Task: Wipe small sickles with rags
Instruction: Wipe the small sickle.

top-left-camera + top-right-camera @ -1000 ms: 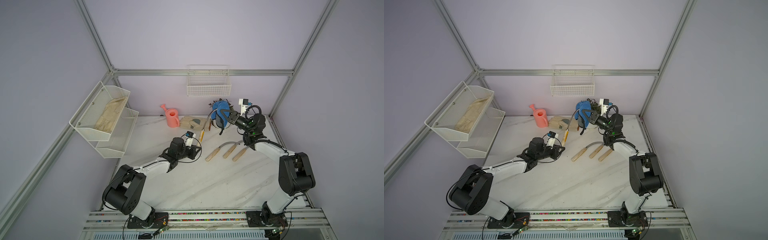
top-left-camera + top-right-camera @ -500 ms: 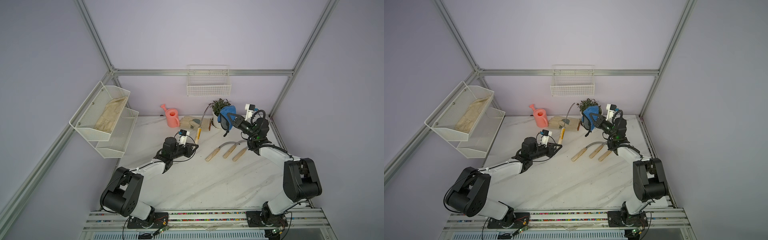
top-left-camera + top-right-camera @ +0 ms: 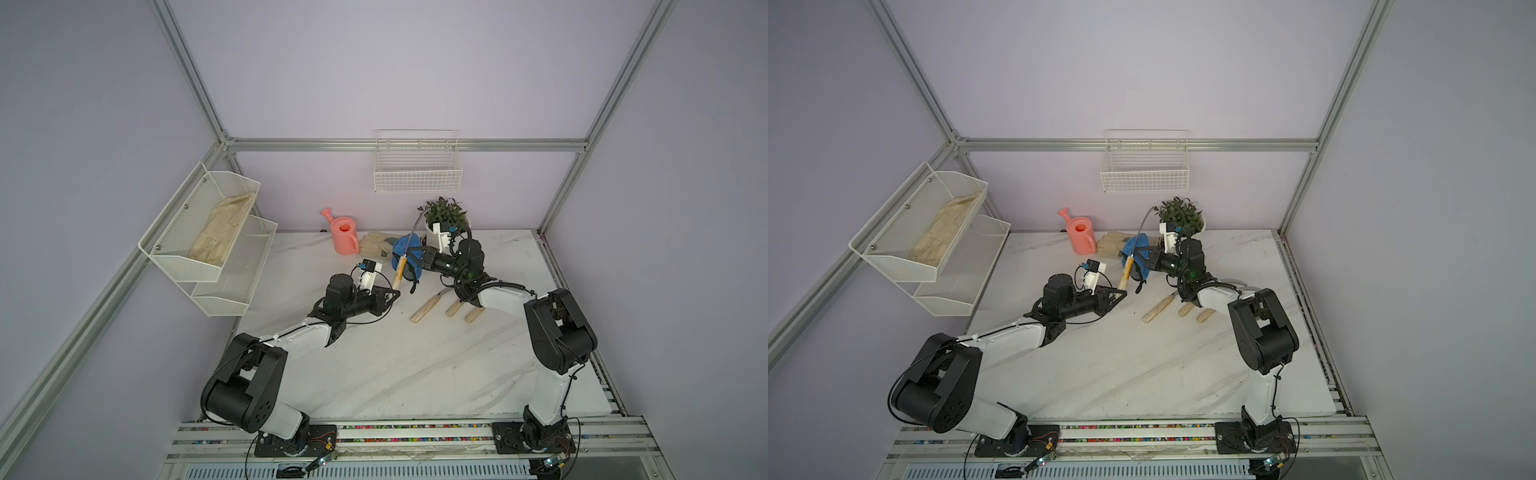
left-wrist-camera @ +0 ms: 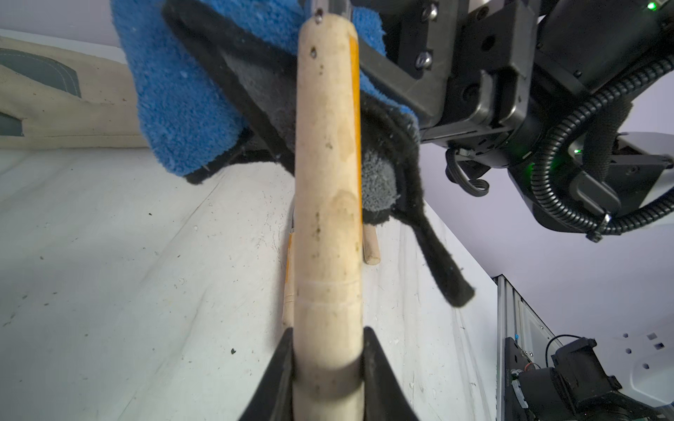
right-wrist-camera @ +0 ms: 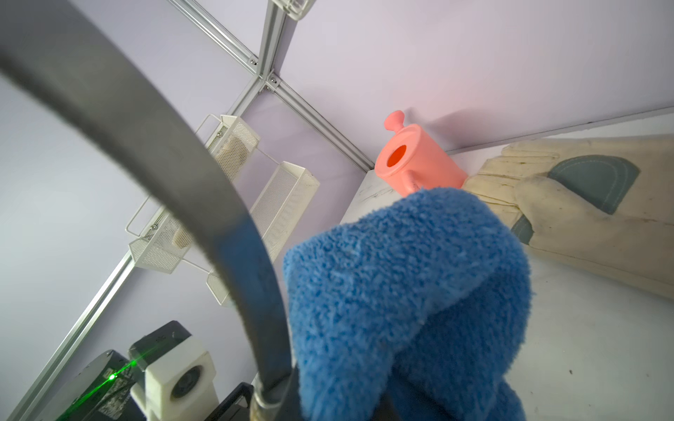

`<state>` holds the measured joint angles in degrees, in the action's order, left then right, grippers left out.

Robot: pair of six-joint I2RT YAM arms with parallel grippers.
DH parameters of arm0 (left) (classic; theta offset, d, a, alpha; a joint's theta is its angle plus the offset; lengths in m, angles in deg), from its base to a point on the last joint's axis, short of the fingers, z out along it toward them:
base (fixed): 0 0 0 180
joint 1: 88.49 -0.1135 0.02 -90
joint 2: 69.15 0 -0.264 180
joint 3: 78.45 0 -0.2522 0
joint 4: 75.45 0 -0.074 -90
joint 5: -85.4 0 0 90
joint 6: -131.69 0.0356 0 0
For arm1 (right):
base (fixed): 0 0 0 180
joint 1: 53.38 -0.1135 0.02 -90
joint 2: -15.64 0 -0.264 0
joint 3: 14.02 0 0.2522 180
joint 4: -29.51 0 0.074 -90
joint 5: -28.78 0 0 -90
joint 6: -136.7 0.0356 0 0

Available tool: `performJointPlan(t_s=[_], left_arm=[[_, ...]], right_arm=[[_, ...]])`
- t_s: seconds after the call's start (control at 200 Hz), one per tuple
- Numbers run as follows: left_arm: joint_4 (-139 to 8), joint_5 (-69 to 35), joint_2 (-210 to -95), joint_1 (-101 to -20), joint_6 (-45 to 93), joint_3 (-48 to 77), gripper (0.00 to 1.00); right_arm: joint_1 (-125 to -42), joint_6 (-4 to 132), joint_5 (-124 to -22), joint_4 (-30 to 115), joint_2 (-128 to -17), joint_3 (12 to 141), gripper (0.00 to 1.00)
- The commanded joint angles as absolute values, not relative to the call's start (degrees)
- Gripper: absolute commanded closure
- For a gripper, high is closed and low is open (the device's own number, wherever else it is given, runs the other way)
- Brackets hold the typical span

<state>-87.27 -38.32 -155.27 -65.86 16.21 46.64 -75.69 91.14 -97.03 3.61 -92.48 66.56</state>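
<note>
Right hand (image 3: 417, 255), pinching the rag (image 3: 398, 249), has returned to the sickle (image 3: 400, 270) the left hand (image 3: 394, 295) grips upright: wiping resumes.

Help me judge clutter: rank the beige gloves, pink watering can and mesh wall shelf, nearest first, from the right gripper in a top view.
1. beige gloves: just left of the right gripper.
2. pink watering can: left of the gloves.
3. mesh wall shelf: far left wall.
</note>
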Motion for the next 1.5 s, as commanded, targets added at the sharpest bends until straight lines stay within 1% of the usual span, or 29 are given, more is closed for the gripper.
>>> performJointPlan(t_s=[0.0, 0.13, 0.395, 0.575, 0.805, 1.06, 1.185, 1.3, 1.495], left_arm=[[-87.51, -38.97, -156.46, -65.43, 17.14, 44.06, 1.0], [-86.22, -38.53, -156.77, -65.12, 17.85, 43.41, 1.0], [-84.35, -37.12, -157.21, -64.5, 19.18, 42.6, 1.0], [-83.98, -37.12, -157.35, -64.02, 19.7, 42.31, 1.0], [-83.57, -36.36, -156.43, -63.49, 20.02, 42.7, 1.0], [-83.52, -35.76, -155.85, -63.36, 20.15, 43.0, 1.0], [-83.51, -35.3, -155.81, -63.31, 20.23, 43.0, 1.0], [-83.21, -34.71, -155.81, -63.32, 20.48, 42.95, 1.0], [-82.59, -34.22, -156.07, -63.29, 20.99, 42.64, 1.0]], right_arm=[[-75.88, 90.45, -98.66, -0.34, -91.52, 68.58, 1.0], [-75.85, 89.32, -97.92, 1.97, -89.59, 70.07, 1.0], [-72.8, 91.46, -99.8, 3.86, -85.95, 73.93, 1.0], [-71.79, 90.61, -99.4, 6.62, -83.53, 75.01, 1.0], [-72.67, 90.03, -99.19, 3.54, -84.98, 69.92, 1.0], [-75.22, 87.61, -99.37, 2.41, -89.23, 65.62, 1.0], [-75.27, 88.04, -99.91, 2.34, -89.86, 66.3, 1.0], [-75.19, 88.07, -99.53, 4.0, -87.75, 67.71, 1.0], [-73.16, 91.84, -100.97, 4.95, -85.15, 72.77, 1.0]])
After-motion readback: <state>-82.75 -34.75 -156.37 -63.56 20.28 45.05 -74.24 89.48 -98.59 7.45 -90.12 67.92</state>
